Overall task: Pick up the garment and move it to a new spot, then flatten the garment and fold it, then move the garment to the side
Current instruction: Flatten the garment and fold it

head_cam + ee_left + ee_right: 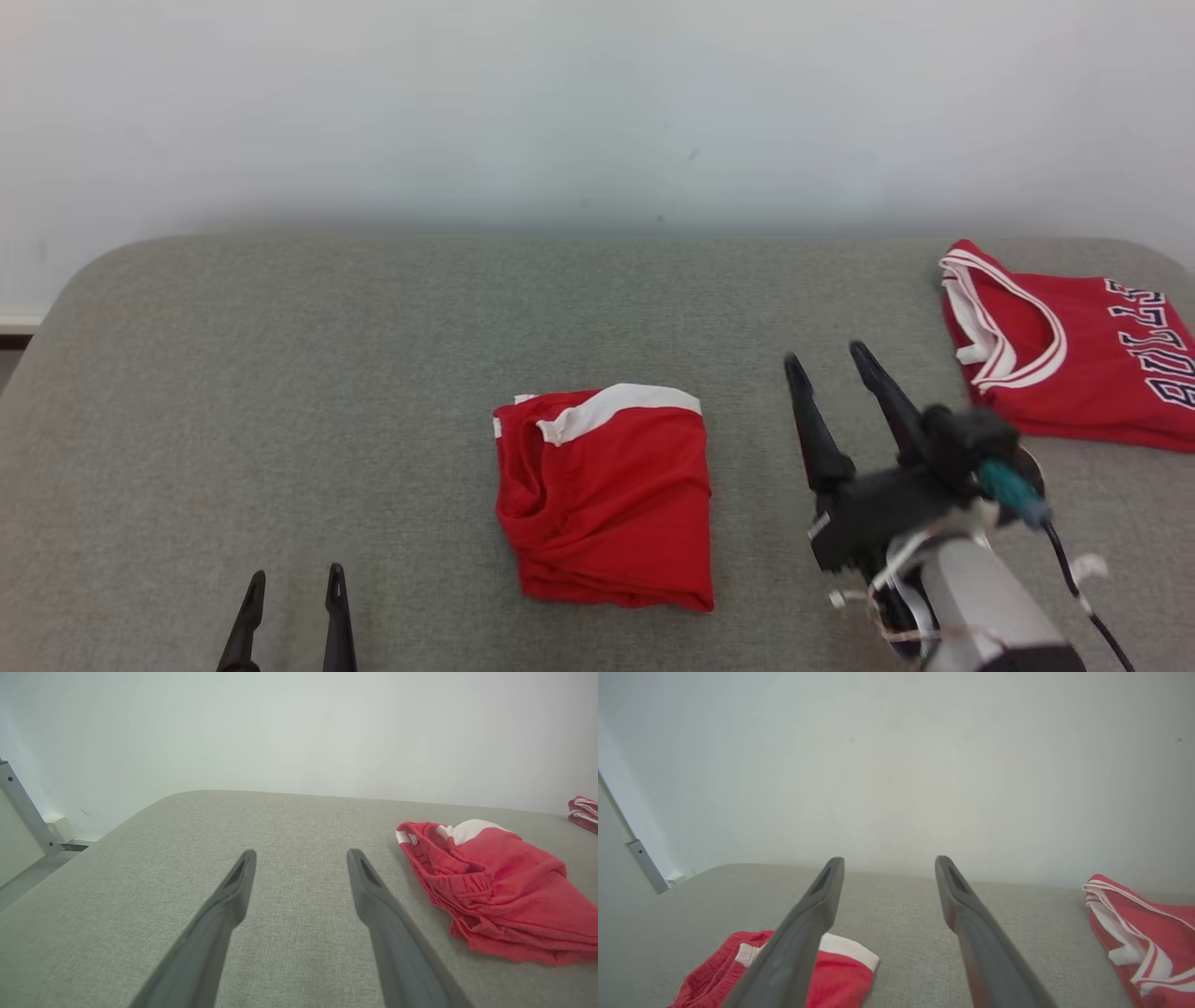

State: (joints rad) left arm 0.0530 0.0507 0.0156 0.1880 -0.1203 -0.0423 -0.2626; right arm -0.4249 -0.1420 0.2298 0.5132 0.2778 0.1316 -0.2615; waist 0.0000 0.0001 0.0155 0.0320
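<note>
Grey cushion, folded garment (right gripper agape nearby)

Pointing the left gripper across the grey padded surface, jaws standing wide apart, gripping nothing. Registering a folded red garment with white trim, lying right of the tool, apart from it. Facing a pale wall beyond the fingertips. Registering a grey metal strut far left of the tool, and a second red garment, white-striped, far right.
</note>
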